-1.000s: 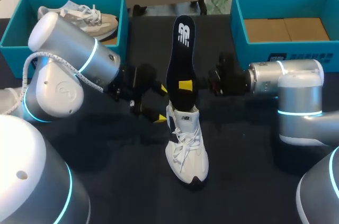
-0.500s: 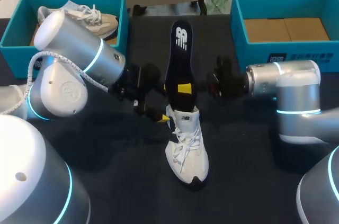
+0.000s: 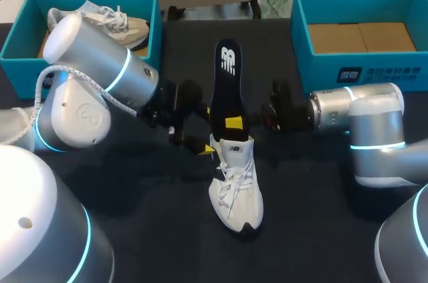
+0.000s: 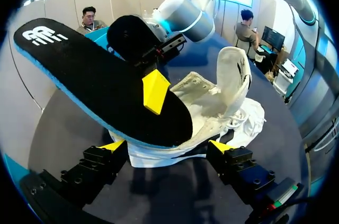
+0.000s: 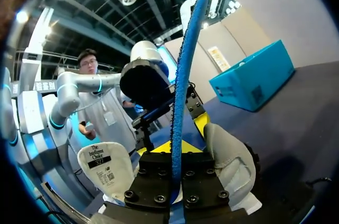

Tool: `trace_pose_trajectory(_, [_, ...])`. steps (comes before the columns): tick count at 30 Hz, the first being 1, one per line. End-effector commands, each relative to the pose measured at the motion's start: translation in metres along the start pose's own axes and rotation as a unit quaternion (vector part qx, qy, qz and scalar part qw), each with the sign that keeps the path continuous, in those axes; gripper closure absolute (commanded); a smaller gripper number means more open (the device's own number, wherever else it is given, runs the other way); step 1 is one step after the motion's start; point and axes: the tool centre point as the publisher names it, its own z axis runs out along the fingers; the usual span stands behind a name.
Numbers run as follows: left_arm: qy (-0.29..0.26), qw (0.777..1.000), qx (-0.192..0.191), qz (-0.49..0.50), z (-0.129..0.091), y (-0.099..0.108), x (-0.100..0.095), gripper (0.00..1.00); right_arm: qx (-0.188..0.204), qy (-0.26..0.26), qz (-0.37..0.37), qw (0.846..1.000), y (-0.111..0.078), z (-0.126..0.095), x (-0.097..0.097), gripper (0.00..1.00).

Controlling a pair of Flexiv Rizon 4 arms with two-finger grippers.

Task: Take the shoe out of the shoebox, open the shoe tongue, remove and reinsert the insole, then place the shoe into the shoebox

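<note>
Now feed the black insole (image 3: 226, 82), pinched by the right gripper (image 3: 235, 122) from 3 o'clock, down into the white sneaker (image 3: 235, 189) mid-table, toward its 6 o'clock toe. Brace the collar with the left gripper (image 4: 167, 147), spread wide at 9 o'clock.

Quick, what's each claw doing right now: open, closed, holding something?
Left claw: at the white sneaker's heel; wide open, holding nothing.
Right claw: closed, holding the black insole.
</note>
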Motion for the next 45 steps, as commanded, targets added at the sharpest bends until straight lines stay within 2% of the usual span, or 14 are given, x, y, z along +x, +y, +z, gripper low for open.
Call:
trace_pose_trajectory(1, [0.000,1.000,-0.001,0.000,-0.001,0.000,0.000,0.00,0.004,-0.004,0.006,1.000,-0.006,0.000,0.004,1.00])
trace_pose_trajectory(16, [0.000,1.000,-0.001,0.000,-0.001,0.000,0.000,0.00,0.027,-0.012,0.058,0.998,-0.034,0.008,0.012,1.00])
trace_pose_trajectory(21, [0.000,1.000,-0.001,0.000,-0.001,0.000,0.000,0.00,0.020,-0.021,0.058,0.998,-0.037,0.008,0.014,1.00])
trace_pose_trajectory(26, [0.000,1.000,-0.001,0.000,-0.001,0.000,0.000,0.00,0.015,-0.032,0.045,0.998,-0.032,0.005,0.016,1.00])
trace_pose_trajectory(27, [0.000,1.000,-0.001,0.000,-0.001,0.000,0.000,0.00,0.015,-0.033,0.040,0.999,-0.030,0.005,0.016,0.89])
trace_pose_trajectory(31, [0.000,1.000,-0.001,0.000,-0.001,0.000,0.000,0.00,0.015,-0.036,0.030,0.999,-0.025,0.005,0.017,0.74])
trace_pose_trajectory(38, [0.000,1.000,-0.001,0.000,-0.001,0.000,0.000,0.00,0.013,-0.042,0.010,0.999,-0.013,0.006,0.021,0.68])
trace_pose_trajectory(45, [0.000,1.000,-0.001,0.000,-0.001,0.000,0.000,0.00,0.026,-0.040,-0.004,0.999,0.000,0.003,0.020,0.66])
